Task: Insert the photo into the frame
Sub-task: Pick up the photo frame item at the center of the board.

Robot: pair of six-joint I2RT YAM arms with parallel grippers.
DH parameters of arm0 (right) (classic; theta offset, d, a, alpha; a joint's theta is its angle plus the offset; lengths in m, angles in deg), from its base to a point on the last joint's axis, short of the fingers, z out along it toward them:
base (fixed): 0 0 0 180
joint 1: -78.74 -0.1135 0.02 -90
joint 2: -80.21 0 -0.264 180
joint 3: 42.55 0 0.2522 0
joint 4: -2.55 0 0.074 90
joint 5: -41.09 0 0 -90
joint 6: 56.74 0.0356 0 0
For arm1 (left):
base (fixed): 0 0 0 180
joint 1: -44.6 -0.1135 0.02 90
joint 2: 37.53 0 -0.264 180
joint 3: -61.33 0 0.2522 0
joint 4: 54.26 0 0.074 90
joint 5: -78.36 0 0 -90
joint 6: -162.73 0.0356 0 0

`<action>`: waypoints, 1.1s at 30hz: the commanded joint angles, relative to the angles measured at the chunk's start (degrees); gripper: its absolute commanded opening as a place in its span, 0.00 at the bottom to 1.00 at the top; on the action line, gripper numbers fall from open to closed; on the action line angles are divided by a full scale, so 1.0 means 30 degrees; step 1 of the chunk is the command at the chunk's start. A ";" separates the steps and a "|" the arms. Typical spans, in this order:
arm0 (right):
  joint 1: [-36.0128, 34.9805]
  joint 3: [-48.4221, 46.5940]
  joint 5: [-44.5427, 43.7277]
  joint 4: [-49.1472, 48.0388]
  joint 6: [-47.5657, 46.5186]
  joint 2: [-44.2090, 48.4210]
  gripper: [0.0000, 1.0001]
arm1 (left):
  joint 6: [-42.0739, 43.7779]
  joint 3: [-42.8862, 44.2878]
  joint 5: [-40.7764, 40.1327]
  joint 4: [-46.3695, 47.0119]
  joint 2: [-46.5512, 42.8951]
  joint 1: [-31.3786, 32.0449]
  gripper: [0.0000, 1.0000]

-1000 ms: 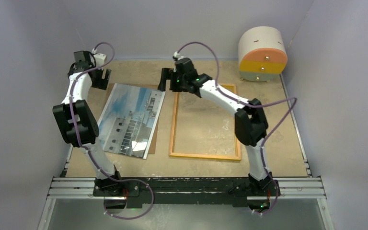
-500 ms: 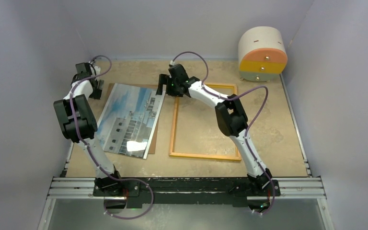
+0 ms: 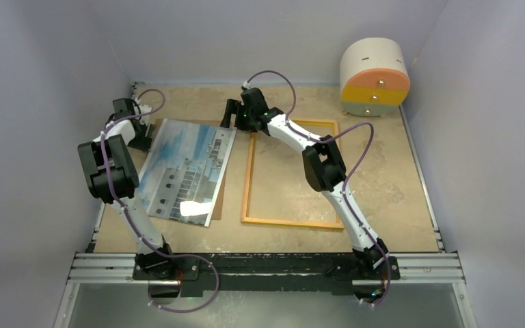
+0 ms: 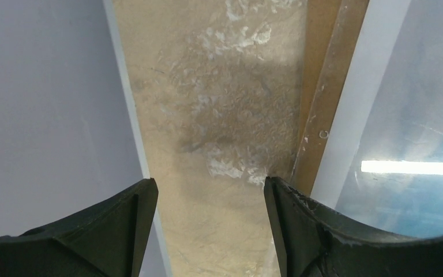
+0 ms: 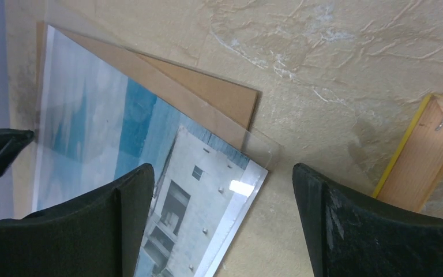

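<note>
The left gripper stands with open jaws, holding nothing, over the table just beside the far left edge of the brown backing board. The right gripper, also wide and empty, hovers above the far right corner of the photo. The photo lies on this board, left of the frame, which rests back-up, probably so the print can be laid in.

blue-and-white photo; wood-coloured frame, yellow edge; plain brown board.
</note>
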 commanded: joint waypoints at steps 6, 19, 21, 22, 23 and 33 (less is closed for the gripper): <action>0.0227 0.0204 0.1444 -0.0547 0.1061 -0.0558 0.90 | 0.1098 -0.1402 0.0436 0.0664 0.0135 0.0101 0.72; 0.0596 0.1463 0.3437 -0.3790 0.3114 -0.0769 0.88 | 0.1771 -0.2451 -0.0328 0.1593 0.0061 0.0846 0.72; 0.0621 0.2126 0.3909 -0.5003 0.3300 -0.0447 0.88 | 0.1915 -0.2552 -0.0259 0.1627 0.0077 0.0876 0.73; 0.0664 0.2454 0.4147 -0.5700 0.3447 -0.0276 0.87 | 0.2004 -0.2611 -0.0011 0.1589 0.0050 0.0864 0.73; 0.0710 0.2763 0.4305 -0.6274 0.3550 -0.0014 0.87 | 0.2144 -0.2776 0.0192 0.1668 -0.0041 0.0878 0.74; 0.0863 0.4649 0.6435 -1.0554 0.5642 0.1466 0.83 | 0.2678 -0.3210 0.0110 0.1851 0.0162 0.1083 0.74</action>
